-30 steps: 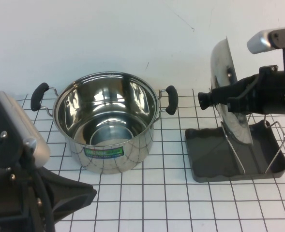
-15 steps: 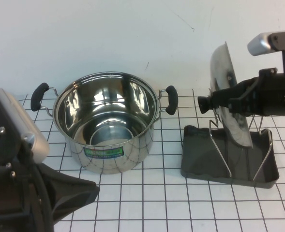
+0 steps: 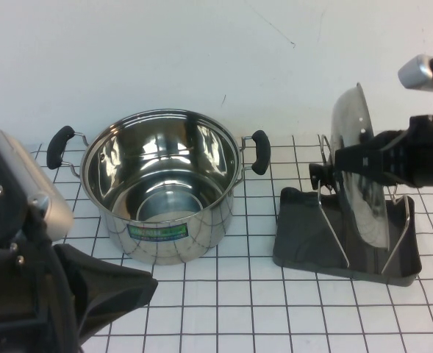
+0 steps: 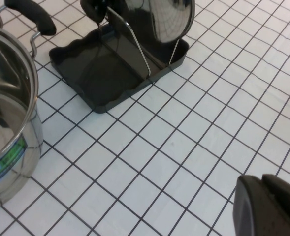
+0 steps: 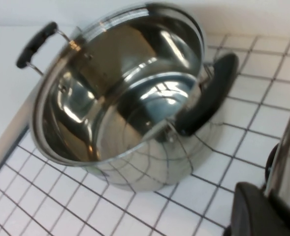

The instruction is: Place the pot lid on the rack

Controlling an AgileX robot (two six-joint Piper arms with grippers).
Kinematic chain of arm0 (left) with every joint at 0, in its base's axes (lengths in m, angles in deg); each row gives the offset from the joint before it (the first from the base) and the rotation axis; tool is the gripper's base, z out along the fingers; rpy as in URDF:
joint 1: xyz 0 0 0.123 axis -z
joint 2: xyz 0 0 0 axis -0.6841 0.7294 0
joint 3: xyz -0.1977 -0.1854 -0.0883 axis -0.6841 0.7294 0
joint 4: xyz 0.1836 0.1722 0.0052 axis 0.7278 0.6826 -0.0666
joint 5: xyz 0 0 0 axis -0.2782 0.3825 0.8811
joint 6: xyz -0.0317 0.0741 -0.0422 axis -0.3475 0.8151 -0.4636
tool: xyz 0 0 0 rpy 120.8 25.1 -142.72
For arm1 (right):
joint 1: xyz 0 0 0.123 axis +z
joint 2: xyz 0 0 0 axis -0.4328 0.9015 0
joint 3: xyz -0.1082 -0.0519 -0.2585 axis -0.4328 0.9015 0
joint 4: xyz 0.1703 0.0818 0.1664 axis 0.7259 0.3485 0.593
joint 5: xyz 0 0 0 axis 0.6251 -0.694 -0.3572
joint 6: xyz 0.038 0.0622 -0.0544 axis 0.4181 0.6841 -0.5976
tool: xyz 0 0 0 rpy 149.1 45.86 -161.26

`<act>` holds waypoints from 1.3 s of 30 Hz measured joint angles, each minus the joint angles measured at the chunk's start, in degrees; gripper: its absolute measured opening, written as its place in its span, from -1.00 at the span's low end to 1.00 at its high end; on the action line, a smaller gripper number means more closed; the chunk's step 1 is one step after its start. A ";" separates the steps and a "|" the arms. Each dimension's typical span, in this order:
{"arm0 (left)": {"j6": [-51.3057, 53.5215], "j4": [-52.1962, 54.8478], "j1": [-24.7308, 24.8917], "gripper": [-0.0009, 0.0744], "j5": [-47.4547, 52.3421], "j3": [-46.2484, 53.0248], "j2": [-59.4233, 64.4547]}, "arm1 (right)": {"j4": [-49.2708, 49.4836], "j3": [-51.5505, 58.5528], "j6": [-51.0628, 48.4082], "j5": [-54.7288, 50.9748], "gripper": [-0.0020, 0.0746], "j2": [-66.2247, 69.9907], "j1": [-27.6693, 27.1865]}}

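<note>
Right gripper [image 3: 348, 163] fingers around upright shiny pot lid [image 3: 359, 165] in rack [image 3: 304, 239]

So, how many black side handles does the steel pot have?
2: left handle and right handle of the pot. Right gripper is at the pot lid; left gripper stays parked.

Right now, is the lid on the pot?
No, the lid stands on edge in the rack, beside the open pot.
</note>
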 joint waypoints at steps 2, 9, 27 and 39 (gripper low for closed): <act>0.00 -0.63 0.00 -0.98 0.00 0.00 0.00 | 0.20 1.45 0.14 0.76 -0.83 0.00 0.00; 0.00 -0.86 0.00 -0.98 0.00 0.00 0.00 | 2.39 2.82 -0.67 1.53 -0.83 -0.34 0.00; 0.00 -1.25 0.00 -0.98 1.41 0.00 0.00 | 3.02 3.22 1.61 -0.31 0.42 -0.34 -1.99; 0.11 -1.33 0.00 -0.98 2.58 0.00 0.00 | 3.02 3.22 1.85 -10.20 0.43 -0.39 -9.27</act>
